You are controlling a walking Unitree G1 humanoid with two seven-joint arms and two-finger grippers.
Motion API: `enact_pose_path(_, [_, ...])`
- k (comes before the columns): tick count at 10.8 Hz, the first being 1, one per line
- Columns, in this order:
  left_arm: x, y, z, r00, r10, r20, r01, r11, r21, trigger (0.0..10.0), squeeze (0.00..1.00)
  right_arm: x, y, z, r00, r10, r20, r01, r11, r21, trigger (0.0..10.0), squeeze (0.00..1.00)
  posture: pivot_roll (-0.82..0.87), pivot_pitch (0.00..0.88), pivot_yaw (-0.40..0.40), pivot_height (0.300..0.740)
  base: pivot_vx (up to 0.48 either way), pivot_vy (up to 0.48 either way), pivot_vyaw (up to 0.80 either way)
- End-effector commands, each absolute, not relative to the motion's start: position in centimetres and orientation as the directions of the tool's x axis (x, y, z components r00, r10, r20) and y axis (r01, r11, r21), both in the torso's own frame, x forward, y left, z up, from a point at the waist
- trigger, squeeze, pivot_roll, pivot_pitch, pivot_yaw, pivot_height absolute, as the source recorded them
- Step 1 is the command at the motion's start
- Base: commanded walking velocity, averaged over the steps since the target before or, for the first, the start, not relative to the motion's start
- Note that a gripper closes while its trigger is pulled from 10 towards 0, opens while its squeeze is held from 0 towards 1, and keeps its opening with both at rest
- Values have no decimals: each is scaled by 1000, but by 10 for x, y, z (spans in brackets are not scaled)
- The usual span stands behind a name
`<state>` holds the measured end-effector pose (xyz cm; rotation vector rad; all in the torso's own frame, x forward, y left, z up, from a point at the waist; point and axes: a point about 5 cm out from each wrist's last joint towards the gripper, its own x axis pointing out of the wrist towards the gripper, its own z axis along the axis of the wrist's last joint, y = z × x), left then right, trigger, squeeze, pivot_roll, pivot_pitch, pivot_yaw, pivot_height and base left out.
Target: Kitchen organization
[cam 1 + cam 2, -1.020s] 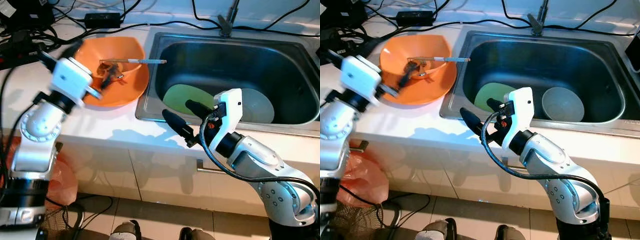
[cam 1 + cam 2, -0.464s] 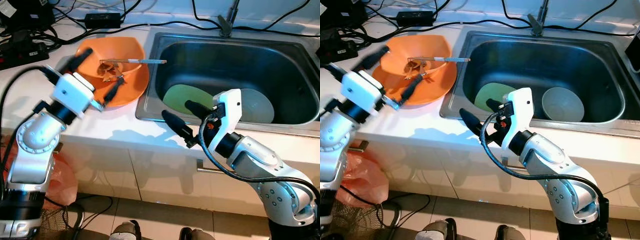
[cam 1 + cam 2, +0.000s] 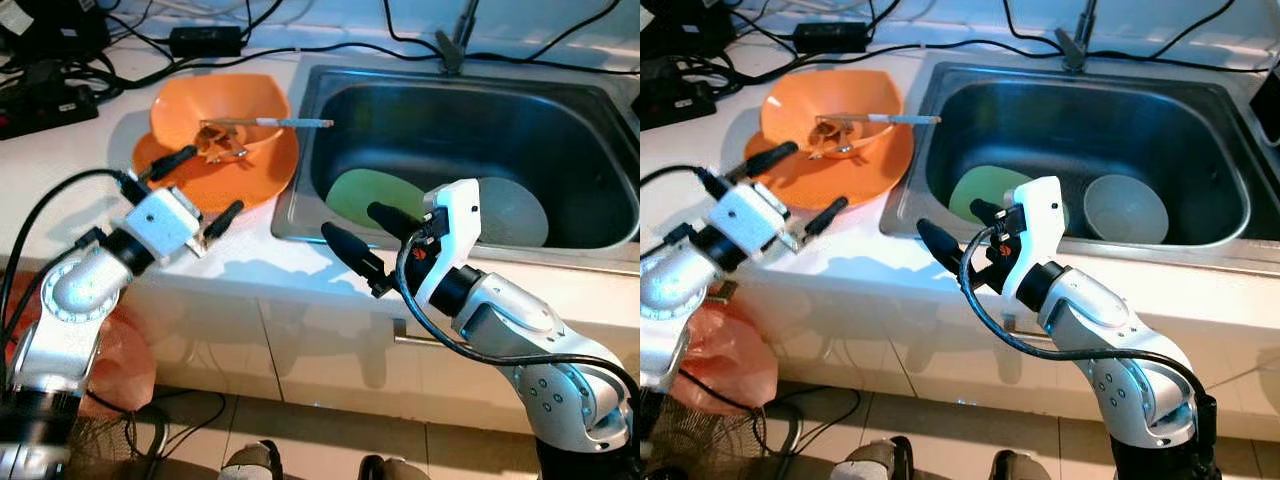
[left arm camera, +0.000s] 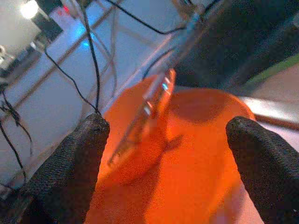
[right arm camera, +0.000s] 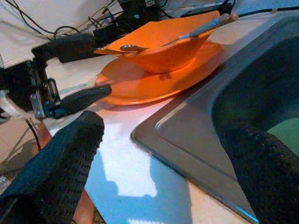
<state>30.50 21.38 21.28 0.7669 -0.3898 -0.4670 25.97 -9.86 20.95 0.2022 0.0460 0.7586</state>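
Your left tool [image 3: 197,186] hangs open and empty at the near rim of the orange plate [image 3: 210,185] on the white table [image 3: 60,160]. Your right tool [image 3: 358,235], fingers spread and holding nothing, hovers over the sink's [image 3: 470,90] near edge. Beyond the left tool an orange bowl [image 3: 222,110] sits on the plate with utensils [image 3: 270,123] across it. Past the right tool a green plate [image 3: 365,192] and a grey bowl [image 3: 515,210] lie in the basin.

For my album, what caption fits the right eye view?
Left tool open beside the orange plate; right tool open at the sink edge.
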Motion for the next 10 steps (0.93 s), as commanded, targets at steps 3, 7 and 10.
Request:
enact_pose_path(3, [311,208,219,817,-541,200,237,631,739,10000,0,255,-95,212,700,713,37,-707,686,173,10000,0,89,146,16,740,0,0,0])
enact_pose_path(7, [316,206,214,811,-552,192,264,639,723,0,0,256,-97,212,707,706,39,-701,691,178,10000,0,82,145,18,740,0,0,0])
enact_pose_path(10, [316,207,213,809,-556,189,270,638,721,0,0,256,-96,212,707,706,39,-700,692,178,10000,0,85,146,19,740,0,0,0])
